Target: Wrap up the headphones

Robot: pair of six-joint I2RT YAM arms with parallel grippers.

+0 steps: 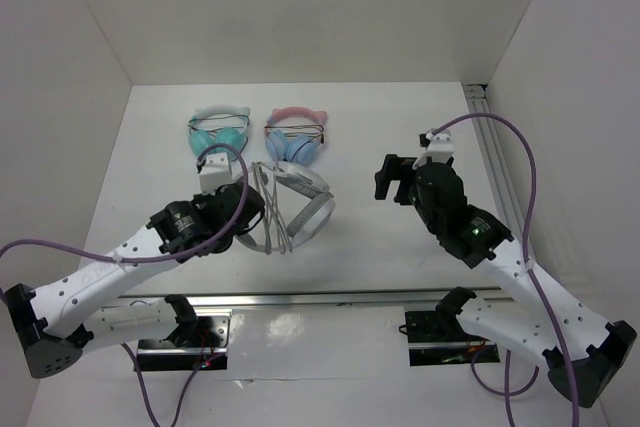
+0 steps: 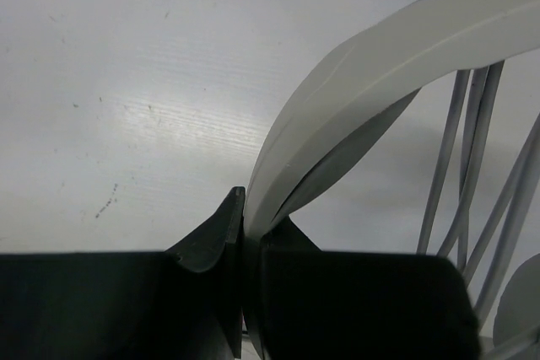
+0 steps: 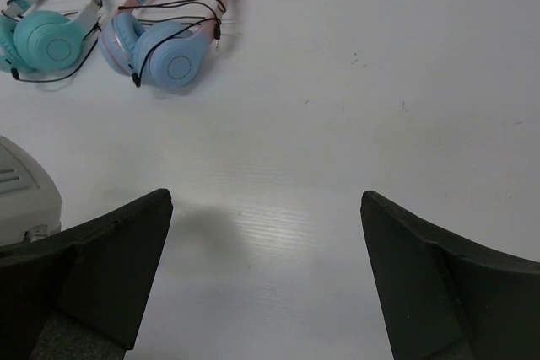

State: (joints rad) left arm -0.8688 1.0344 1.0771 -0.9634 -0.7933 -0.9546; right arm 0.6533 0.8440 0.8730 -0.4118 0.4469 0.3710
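Ben: What is the biggest thing there?

Mia: The flat white table (image 1: 400, 127). It has white walls around it.

Ben: And next?

Mia: Two white and black robot arms. The left arm (image 1: 110, 277) and the right arm (image 1: 520, 277) both reach out from the near edge.

Ben: Where are the big headphones?

Mia: The big light grey headphones with the wide band (image 1: 305, 209) are held up in the air near the middle of the table, a bit to the left. They are in front of two smaller pairs.

Ben: What is the left claw doing?

Mia: The left claw (image 2: 245, 217) is squeezed tight on the wide grey band. The band comes up from between its black fingers.

Ben: And the right claw?

Mia: The right claw (image 3: 266, 200) is spread wide and has nothing in it. It hangs over bare table, to the right of the grey headphones and not touching them.

Ben: What are the small pairs like?

Mia: The small teal headphones with a white band (image 1: 217, 132) sit at the back. The small blue headphones with a pink band (image 1: 297, 142) sit just beside them.

Ben: Anything smaller?

Mia: The long thin grey cable (image 2: 472, 149). Its lines cross each other next to the grey band.
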